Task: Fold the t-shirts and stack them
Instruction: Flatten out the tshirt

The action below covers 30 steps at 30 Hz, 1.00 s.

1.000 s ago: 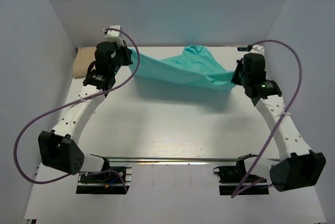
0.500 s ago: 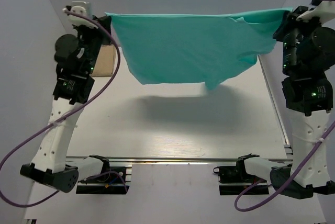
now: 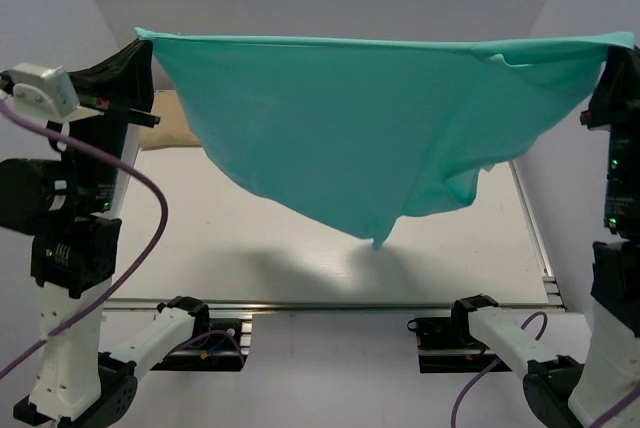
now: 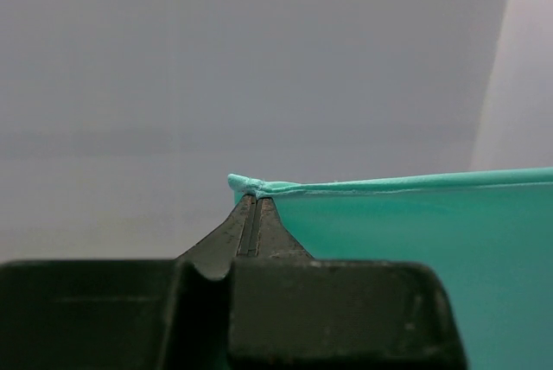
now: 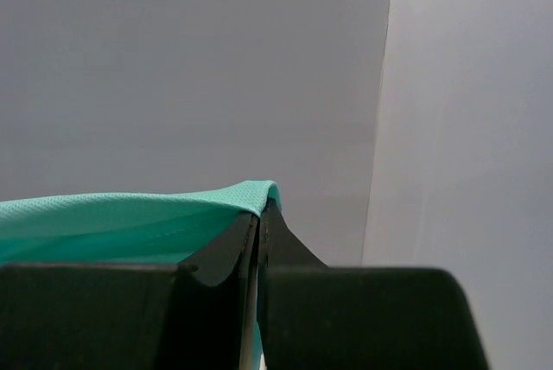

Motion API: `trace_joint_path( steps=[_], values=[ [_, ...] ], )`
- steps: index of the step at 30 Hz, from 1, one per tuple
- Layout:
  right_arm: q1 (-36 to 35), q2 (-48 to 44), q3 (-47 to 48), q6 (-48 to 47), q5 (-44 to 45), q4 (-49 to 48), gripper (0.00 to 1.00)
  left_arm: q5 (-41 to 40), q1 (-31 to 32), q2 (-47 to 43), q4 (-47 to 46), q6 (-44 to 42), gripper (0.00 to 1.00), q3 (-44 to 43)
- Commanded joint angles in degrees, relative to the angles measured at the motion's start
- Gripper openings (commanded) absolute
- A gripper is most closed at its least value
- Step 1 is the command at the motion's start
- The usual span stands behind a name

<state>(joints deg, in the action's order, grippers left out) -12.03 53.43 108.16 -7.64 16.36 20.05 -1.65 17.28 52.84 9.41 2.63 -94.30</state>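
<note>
The teal-green t-shirt (image 3: 370, 118) hangs stretched wide, high above the table, its top edge taut between both grippers and its lower part drooping to a point. My left gripper (image 3: 140, 40) is shut on its left corner, also seen in the left wrist view (image 4: 252, 190). My right gripper (image 3: 615, 46) is shut on its right corner, also seen in the right wrist view (image 5: 262, 201). The tan-beige t-shirt (image 3: 168, 128) lies on the table at the far left, mostly hidden behind the teal shirt and the left arm.
The white table (image 3: 250, 248) lies below, with a metal rail (image 3: 330, 304) along its near edge. Grey walls close in the back and both sides. Both arms stand raised at the left and right edges.
Both grippers have risen and moved apart and nearer the camera, lifting the teal shirt off the table and spreading it wide in the air.
</note>
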Motion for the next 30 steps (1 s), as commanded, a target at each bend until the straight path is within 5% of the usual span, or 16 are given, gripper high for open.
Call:
trace_joint_path(
  steps=[1,9,17,24,30],
  values=[
    [0.34,-1.49,0.21,-1.59,2.01,-3.97,0.00,-1.43,-0.58,-0.98,2.37,-0.26,0.00,-2.11],
    [0.34,0.79,-4.18,-1.41,5.34,-7.30,0.00,-3.54,-0.58,-0.98,2.02,0.79,0.00,2.62],
    [0.61,16.34,-14.19,1.83,12.38,-12.05,0.00,-12.32,-0.58,13.41,-2.28,3.43,0.00,10.79],
    [1.40,39.01,-18.95,9.29,4.50,-13.29,0.00,-22.15,-1.11,37.74,-4.66,5.36,0.00,11.52],
    [2.71,63.09,-0.03,12.12,-2.47,-3.02,0.00,-23.14,-2.77,65.22,-3.27,6.15,0.00,-3.32]
  ],
)
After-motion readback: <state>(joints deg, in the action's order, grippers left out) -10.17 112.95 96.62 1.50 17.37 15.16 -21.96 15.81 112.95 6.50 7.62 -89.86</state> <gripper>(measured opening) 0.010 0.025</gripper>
